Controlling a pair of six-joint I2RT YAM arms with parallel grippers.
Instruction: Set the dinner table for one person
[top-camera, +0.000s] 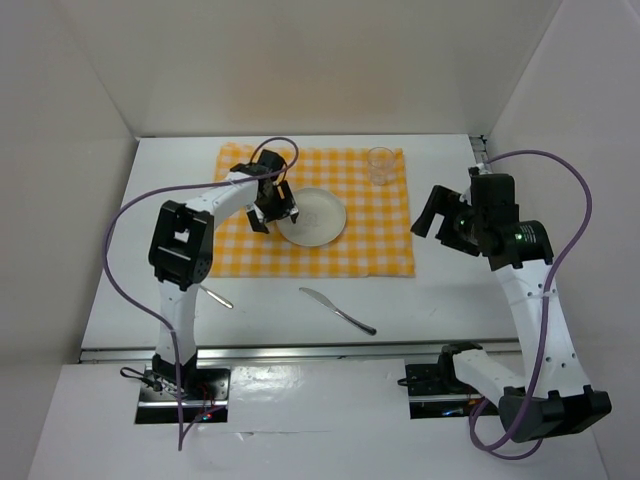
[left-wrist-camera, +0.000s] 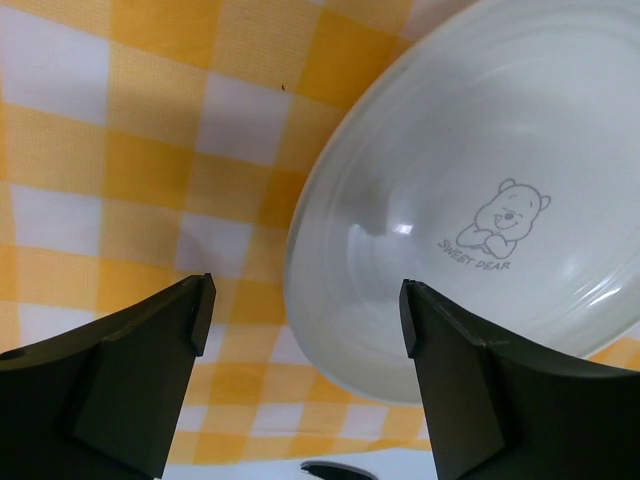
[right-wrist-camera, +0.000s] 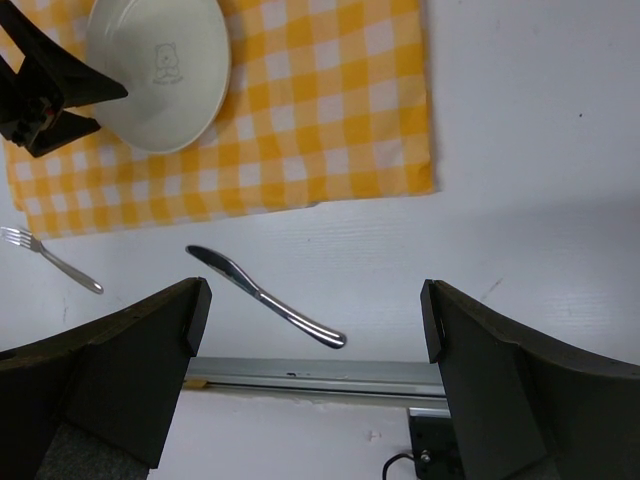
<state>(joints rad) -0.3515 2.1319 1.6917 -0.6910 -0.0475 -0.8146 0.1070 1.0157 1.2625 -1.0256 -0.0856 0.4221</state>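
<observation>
1. The left jaws stand wide apart and hold nothing. In the left wrist view one tip is over the checked cloth (left-wrist-camera: 150, 150) and the other over the white plate (left-wrist-camera: 480, 180), so the plate's left rim lies in the gap between them. Whether either tip touches the plate cannot be told.
2. The plate carries a small bear drawing (left-wrist-camera: 505, 222) with the words "SWEET DEAR" under it. It sits flat on the yellow-and-white cloth, at about the cloth's middle in the top view.
3. The right jaws are also spread wide, with nothing between them. They hang above the bare desk (top-camera: 440, 300), to the right of the cloth and well apart from the plate.
4. A clear glass (top-camera: 381, 164) stands upright on the cloth near its far right corner.
5. A knife (top-camera: 337, 310) lies on the bare desk just on the near side of the cloth, set at a slant, with its blade pointing far-left and its handle near-right.
6. A fork (right-wrist-camera: 50, 258) lies on the bare desk near the cloth's near left corner. In the top view the left arm (top-camera: 180, 250) hides part of it.
7. The desk is the large white surface under all of these things. A metal rail (top-camera: 300, 351) runs along its near edge, and both arms are bolted there, the right arm (top-camera: 530, 290) on the right.
</observation>
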